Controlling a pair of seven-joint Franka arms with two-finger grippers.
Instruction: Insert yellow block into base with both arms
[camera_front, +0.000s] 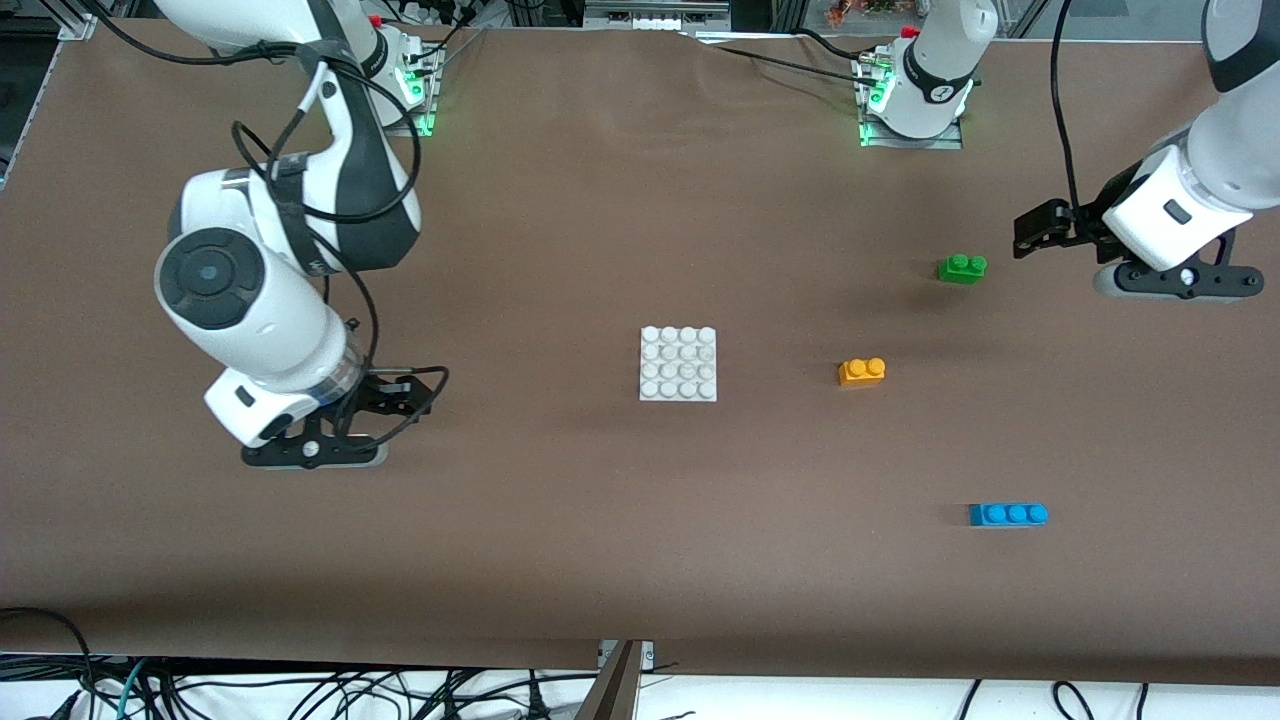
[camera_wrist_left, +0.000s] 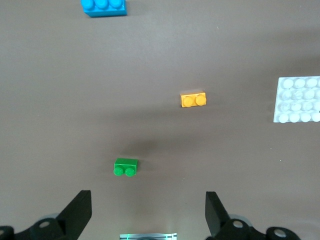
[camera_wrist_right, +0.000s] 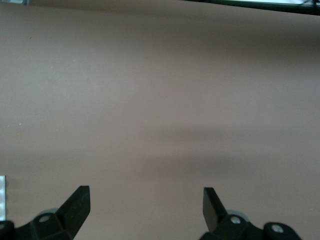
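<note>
Both grippers, left (camera_front: 1035, 232) and right (camera_front: 405, 392), are hanging open over opposite table ends; I am seeing the yellow block (camera_front: 861, 371) lying beside the base (camera_front: 678, 363), mid-table.

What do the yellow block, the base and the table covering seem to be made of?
The yellow block looks like moulded plastic: uniform orange-yellow, crisp edges, two round studs. The base appears to be white plastic with slightly glossy studs in a 4x4 grid. The table covering is probably a matte brown cloth or mat, judging by faint wrinkles; the exact material is unclear.
</note>
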